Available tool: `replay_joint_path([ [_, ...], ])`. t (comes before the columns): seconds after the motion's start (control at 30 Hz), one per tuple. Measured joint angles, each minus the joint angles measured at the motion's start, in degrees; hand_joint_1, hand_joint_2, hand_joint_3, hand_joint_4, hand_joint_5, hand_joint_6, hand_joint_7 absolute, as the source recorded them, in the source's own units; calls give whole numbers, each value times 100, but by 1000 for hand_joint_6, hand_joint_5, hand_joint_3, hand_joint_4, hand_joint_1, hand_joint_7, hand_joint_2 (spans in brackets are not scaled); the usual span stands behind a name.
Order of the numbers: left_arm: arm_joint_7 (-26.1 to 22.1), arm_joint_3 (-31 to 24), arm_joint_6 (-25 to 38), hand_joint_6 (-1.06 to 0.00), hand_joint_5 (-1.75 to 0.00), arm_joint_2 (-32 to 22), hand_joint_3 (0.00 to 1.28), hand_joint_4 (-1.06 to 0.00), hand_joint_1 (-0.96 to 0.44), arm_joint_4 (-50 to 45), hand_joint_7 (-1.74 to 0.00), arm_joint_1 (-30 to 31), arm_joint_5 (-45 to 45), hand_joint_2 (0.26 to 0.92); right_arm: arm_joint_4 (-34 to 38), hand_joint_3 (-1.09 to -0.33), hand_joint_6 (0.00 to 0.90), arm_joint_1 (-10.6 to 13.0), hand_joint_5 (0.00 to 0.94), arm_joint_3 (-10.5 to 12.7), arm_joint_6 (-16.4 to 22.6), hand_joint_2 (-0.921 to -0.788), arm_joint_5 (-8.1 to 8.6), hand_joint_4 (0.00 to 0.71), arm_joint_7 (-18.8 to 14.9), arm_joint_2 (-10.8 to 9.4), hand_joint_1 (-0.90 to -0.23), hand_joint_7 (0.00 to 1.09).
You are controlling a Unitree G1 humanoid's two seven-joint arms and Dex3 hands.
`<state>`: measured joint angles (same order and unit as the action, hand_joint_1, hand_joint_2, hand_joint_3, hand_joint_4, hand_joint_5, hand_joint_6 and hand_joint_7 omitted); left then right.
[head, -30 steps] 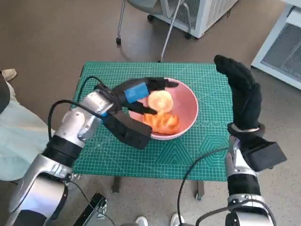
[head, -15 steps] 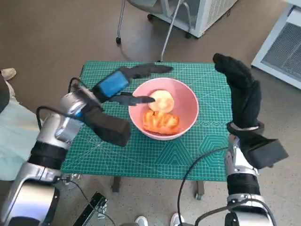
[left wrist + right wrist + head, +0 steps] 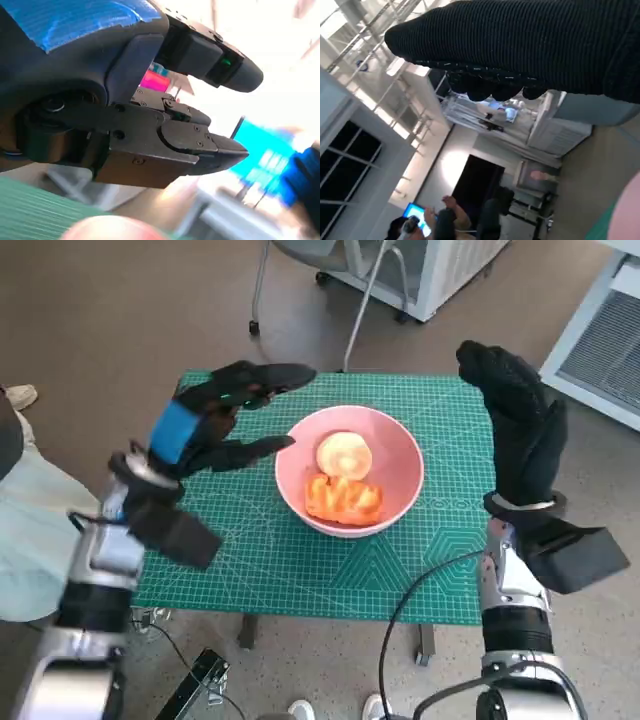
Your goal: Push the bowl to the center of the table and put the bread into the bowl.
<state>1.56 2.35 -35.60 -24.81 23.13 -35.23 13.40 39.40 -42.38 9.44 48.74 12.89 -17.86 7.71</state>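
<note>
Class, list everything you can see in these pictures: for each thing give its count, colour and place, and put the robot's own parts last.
Bowl: one, pink, near the middle of the table.
Bread: one round pale piece, inside the bowl, on its far side.
Orange food: one orange piece, inside the bowl, on the near side, beside the bread.
Cutting mat: one, green with a printed grid, covering the table top.
Chair: one, metal legs on castors, on the floor beyond the table.
White cabinets: two, on the floor, one beyond the table and one to its right.
People: more than one, seen in the right wrist view, far off indoors, and at the left edge of the head view.
Left hand: one, black with blue tape, fingers spread, over the table's left part, holding nothing.
Right hand: one, black knitted glove, upright at the table's right edge, holding nothing.
</note>
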Motion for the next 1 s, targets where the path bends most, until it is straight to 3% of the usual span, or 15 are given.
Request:
replay_joint_path([
  [0.13, 117, -161, -16, -327, -601, 323, 290, -388, 13, -262, -797, 342, -239, 918, -86, -614, 218, -60, 15, -48, -41, -911, -49, 484, 19, -12, -433, 896],
  [0.37, 258, -333, 20, -274, -699, 647, 341, -312, 10, -706, -881, 638, -257, 912, -217, -581, 225, -159, 15, -90, -148, -920, -87, 487, 19, -15, -452, 881],
  [1.0, 98, -509, 362, -268, -558, 951, 436, -323, 11, -894, -810, 629, -574, 883, -386, -549, 226, -191, 16, -115, -362, -921, -30, 491, -11, -15, -461, 854],
])
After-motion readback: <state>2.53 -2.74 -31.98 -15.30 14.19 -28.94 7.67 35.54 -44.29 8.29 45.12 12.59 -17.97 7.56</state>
